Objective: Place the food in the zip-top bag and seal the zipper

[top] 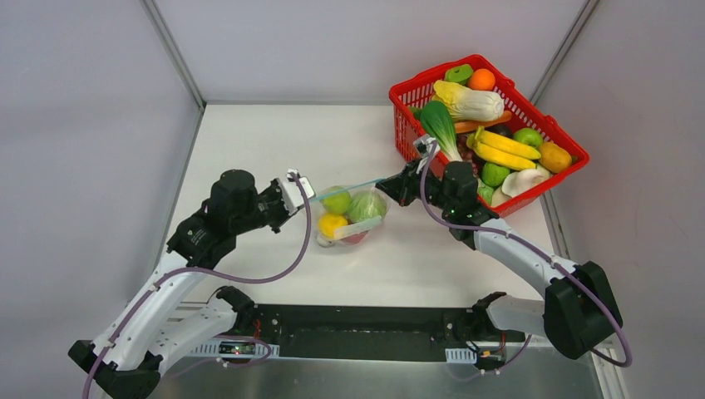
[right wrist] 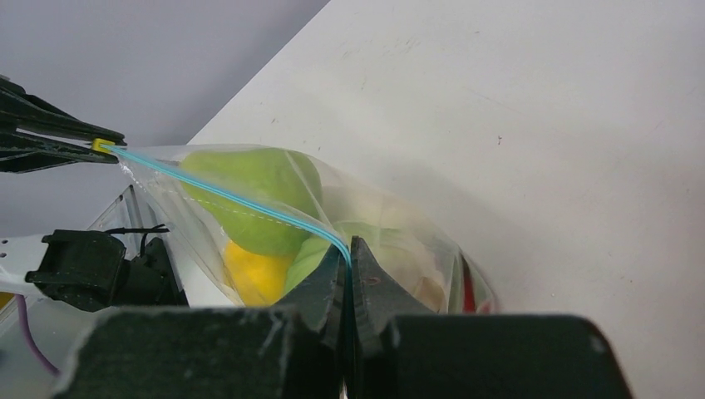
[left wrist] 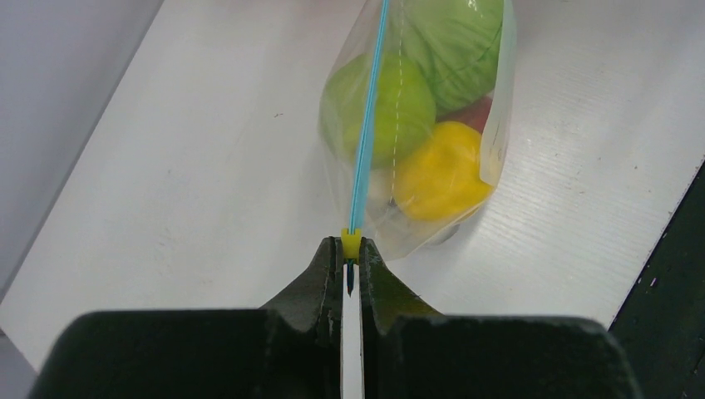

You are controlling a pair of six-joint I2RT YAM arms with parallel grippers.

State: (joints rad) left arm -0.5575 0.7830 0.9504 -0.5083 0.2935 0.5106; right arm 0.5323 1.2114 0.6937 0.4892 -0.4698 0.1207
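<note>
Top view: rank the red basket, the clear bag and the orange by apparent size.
1. red basket, largest by far
2. clear bag
3. orange, smallest
No close calls between them.

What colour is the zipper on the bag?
The zipper is teal-blue, clearest in the left wrist view.

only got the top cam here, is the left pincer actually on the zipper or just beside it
Observer: On it. The left wrist view shows the left pincer shut on the yellow end tab of the zipper.
Operator: ok and the right one
Observer: The right wrist view shows the right pincer shut on the zipper's other end, with the teal strip running straight in between its fingertips.
Operator: does the strip look closed along its length
Observer: In the left wrist view it shows as one thin line with no gap that I can see.
</note>
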